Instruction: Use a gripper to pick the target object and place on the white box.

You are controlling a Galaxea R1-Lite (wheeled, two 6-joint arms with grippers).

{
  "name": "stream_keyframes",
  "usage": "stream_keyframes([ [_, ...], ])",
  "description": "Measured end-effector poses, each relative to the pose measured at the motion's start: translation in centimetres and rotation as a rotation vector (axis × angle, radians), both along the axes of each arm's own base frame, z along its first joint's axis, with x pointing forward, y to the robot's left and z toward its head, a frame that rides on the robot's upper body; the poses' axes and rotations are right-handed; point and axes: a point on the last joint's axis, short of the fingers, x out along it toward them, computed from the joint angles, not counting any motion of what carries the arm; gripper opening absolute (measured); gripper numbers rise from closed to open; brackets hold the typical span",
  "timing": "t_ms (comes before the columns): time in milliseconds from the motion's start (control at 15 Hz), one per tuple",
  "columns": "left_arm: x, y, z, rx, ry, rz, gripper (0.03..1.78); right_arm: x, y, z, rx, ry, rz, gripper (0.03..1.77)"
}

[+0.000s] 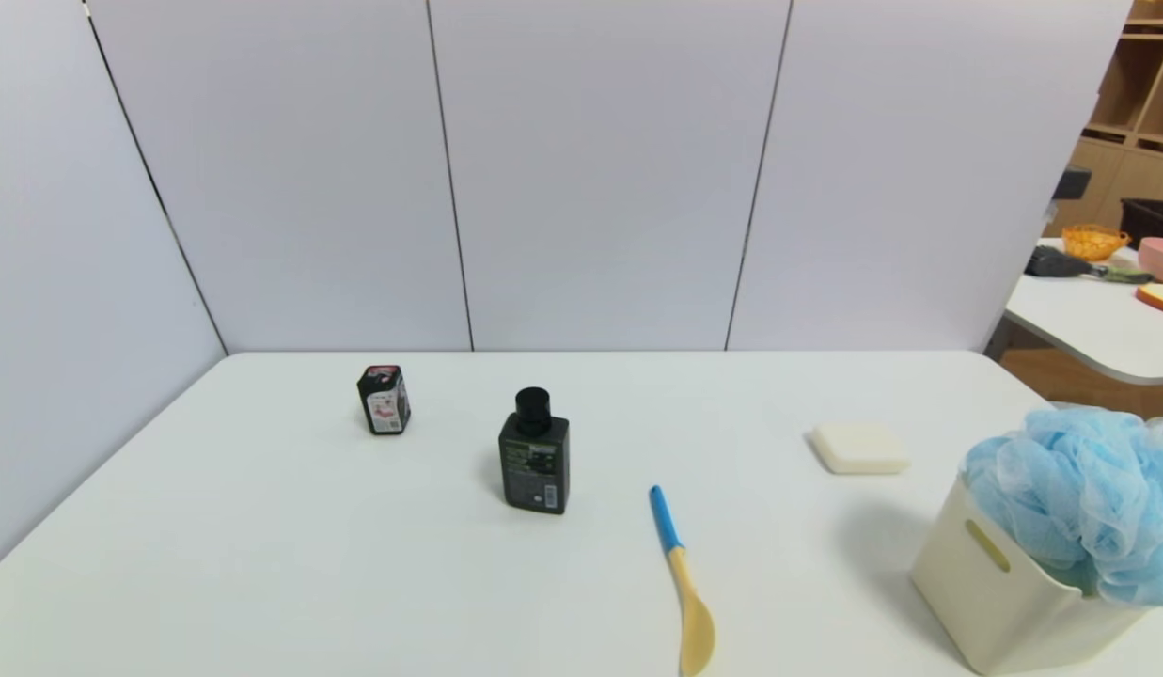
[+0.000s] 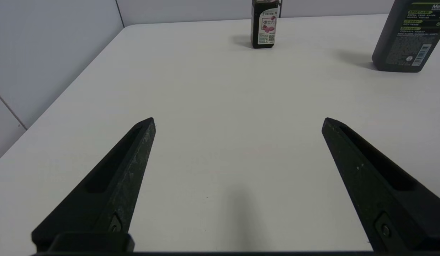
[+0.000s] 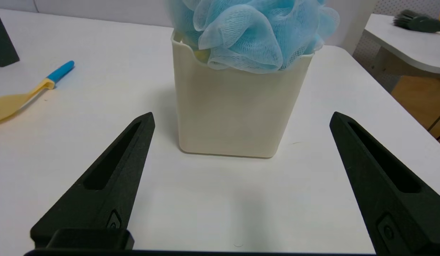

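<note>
fluffy light blue mesh bath pouf: sits in the mouth of the cream-white tapered plastic bin, right near part of the white table, bulging over the rim. right hand: spread wide, nothing betw. fingers, on the near side of the bin; pouf lies beyond it and higher, approx. in line w/ the gap. pouf roundish, no clear long axis. left hand: also wide, unladen, over the left part of the table, well apart. right arm nearer. placement appears done; next move prob. right hand backing off, clear of bin wall.
</note>
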Motion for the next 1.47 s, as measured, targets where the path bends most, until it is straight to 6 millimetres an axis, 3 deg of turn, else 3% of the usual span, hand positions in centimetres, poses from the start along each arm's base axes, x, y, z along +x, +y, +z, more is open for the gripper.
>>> stream_keyframes([
  [1467, 0.0, 0.0, 0.0, 0.0, 0.0, 0.0, 1.69, 0.0, -0.02, 0.01, 0.054, 0.0, -0.009, 1.7],
])
